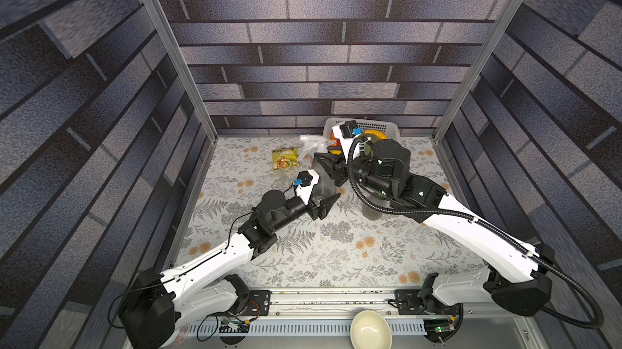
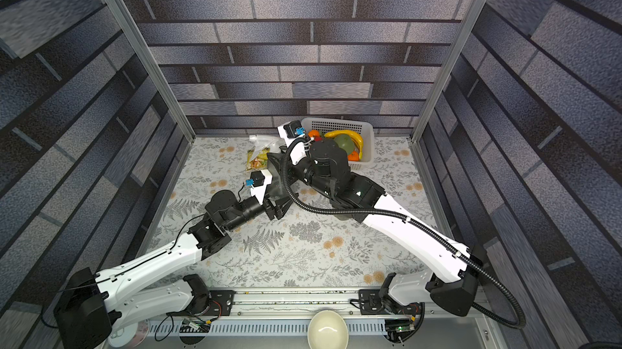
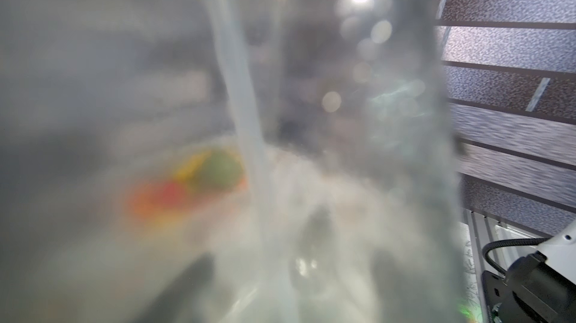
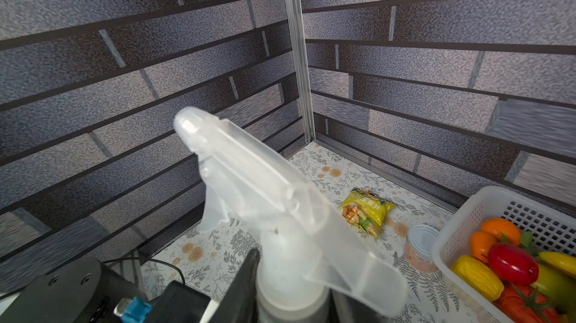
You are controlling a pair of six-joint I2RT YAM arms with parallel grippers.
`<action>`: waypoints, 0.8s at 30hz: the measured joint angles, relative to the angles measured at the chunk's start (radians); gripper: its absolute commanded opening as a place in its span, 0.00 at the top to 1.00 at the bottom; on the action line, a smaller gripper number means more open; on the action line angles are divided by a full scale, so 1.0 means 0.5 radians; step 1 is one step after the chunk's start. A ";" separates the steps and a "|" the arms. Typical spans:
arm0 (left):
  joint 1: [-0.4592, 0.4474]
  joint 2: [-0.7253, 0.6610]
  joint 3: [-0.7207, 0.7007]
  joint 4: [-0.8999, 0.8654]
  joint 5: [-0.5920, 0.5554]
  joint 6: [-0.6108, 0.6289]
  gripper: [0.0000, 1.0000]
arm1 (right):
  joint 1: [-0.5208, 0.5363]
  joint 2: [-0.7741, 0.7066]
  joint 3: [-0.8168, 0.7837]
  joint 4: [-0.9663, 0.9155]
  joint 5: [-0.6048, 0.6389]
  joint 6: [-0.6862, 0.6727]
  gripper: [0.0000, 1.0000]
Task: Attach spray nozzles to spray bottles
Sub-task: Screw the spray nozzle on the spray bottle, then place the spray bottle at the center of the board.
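The right end effector (image 4: 290,284) is pinched on the screw collar of a clear-whitish spray nozzle (image 4: 265,187). In the right wrist view its dark fingers (image 4: 247,271) press on either side of the collar. The trigger head rises just beyond the fingertips, with its spout pointing away from the arm.

The nozzle sits on the neck of a smoky-grey spray bottle (image 1: 321,179), directly below the right end effector. The left end effector (image 1: 327,197) is closed around the bottle's wide lower body, jaws held far apart by it. One finger shows on the near side and the other is hidden behind the bottle. In the left wrist view the blurred bottle wall fills most of the frame, and the dip tube (image 3: 243,87) runs down inside it. I cannot tell whether the collar is fully screwed on.

A second spray bottle (image 1: 372,211) shows partly beneath the right arm, well apart from both end effectors.

On the table (image 1: 303,246) beyond the right end effector lie a snack bag (image 4: 366,212) and a tin can (image 4: 420,248). The can is just beside a white basket (image 4: 461,221) of fruit.
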 measured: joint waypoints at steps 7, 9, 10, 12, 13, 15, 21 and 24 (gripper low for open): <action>-0.022 0.000 0.000 -0.002 -0.050 0.042 0.45 | 0.017 -0.012 -0.003 -0.011 0.034 -0.012 0.62; -0.031 -0.002 0.000 -0.003 -0.049 0.071 0.45 | 0.017 -0.021 -0.002 -0.033 0.018 -0.014 0.60; -0.037 -0.004 0.000 -0.012 -0.043 0.082 0.45 | 0.017 -0.024 -0.001 -0.047 0.010 -0.021 0.59; -0.050 -0.004 0.000 -0.024 -0.034 0.098 0.45 | 0.016 -0.023 0.008 -0.072 -0.004 -0.030 0.60; -0.053 -0.004 0.000 -0.030 -0.027 0.107 0.45 | 0.016 -0.023 0.015 -0.091 -0.011 -0.030 0.65; -0.055 -0.008 0.000 -0.027 -0.027 0.119 0.45 | 0.014 -0.024 0.033 -0.109 -0.018 -0.014 0.77; -0.061 -0.038 0.000 -0.029 -0.027 0.147 0.18 | 0.017 -0.050 0.038 -0.118 -0.060 -0.005 0.83; -0.060 -0.049 0.000 -0.031 -0.040 0.151 0.00 | 0.017 -0.060 0.030 -0.111 -0.079 -0.005 0.84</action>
